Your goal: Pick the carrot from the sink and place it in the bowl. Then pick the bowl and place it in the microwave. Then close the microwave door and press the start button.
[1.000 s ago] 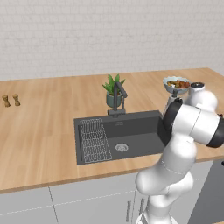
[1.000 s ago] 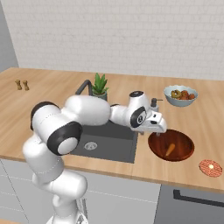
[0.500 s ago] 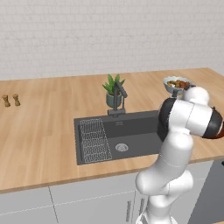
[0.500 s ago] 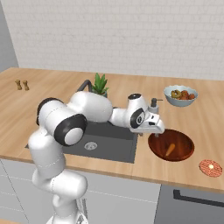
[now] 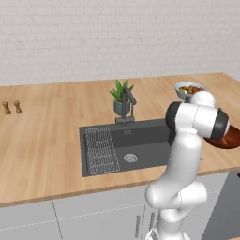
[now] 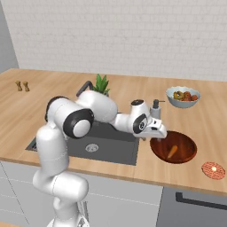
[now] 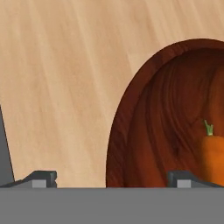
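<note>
**Carrot lies in the brown bowl, fingers spread and holding nothing**

Left base view: the dark sink [image 5: 126,145] is sunk into the wooden counter [image 5: 42,136], with a wire rack [image 5: 101,150] in its left part and a round silver drain [image 5: 130,158] near the middle. A faucet [image 5: 126,105] and a potted plant [image 5: 121,97] stand at its back edge. Behind the arm's elbow sits a pale fruit bowl [image 5: 189,88] filled with small colourful pieces. A sliver of the reddish-brown bowl [image 5: 224,142] shows past the arm at the right edge.

Right base view: the gripper [image 6: 156,133] hangs just above the left rim of the bowl [image 6: 186,153], which stands on the counter right of the sink [image 6: 111,148]. The carrot [image 6: 172,151] lies inside the bowl, tilted, near its middle. The fruit bowl [image 6: 182,96] sits further back, and a small round red item [image 6: 213,170] lies near the counter's front edge.

Hand view: the two fingertips [image 7: 43,178] stand wide apart with nothing between them, one over bare wood, the other over the bowl [image 7: 144,144]. The carrot [image 7: 213,159], with its green stub, rests in the bowl's hollow at the right edge.
</note>
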Motion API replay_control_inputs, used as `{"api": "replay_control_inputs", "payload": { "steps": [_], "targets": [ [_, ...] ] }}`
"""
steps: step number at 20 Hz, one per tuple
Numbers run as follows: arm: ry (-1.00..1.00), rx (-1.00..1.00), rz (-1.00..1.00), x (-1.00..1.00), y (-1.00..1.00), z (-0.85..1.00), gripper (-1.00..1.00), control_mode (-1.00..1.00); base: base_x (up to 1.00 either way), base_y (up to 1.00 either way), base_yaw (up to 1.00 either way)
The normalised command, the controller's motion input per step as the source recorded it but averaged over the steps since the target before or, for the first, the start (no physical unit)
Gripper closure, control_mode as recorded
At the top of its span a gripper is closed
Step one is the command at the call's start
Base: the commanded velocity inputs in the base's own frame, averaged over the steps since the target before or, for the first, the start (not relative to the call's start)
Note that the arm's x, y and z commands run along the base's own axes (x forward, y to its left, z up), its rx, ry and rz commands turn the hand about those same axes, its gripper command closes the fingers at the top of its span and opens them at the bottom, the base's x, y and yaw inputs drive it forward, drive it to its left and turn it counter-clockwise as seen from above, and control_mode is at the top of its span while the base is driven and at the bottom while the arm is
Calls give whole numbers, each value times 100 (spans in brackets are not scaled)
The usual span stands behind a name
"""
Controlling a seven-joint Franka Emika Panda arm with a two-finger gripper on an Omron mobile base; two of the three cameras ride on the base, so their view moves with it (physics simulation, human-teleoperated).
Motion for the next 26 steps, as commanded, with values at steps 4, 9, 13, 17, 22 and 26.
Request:
{"api": "replay_control_inputs", "payload": {
  "steps": [4,9,13,17,22,26],
  "targets": [
    [3,0,0,2,-28,-23,-100,-100,0,0,0],
    [5,0,0,0,-8,-23,100,-100,0,0,0],
    [0,0,0,0,-5,-3,100,-100,0,0,0],
    [0,0,0,0,0,0,100,-100,0,0,0],
    [0,-3,3,-11,12,5,100,-100,0,0,0],
    [0,-11,20,-36,20,58,100,-100,0,0,0]
  ]
}}
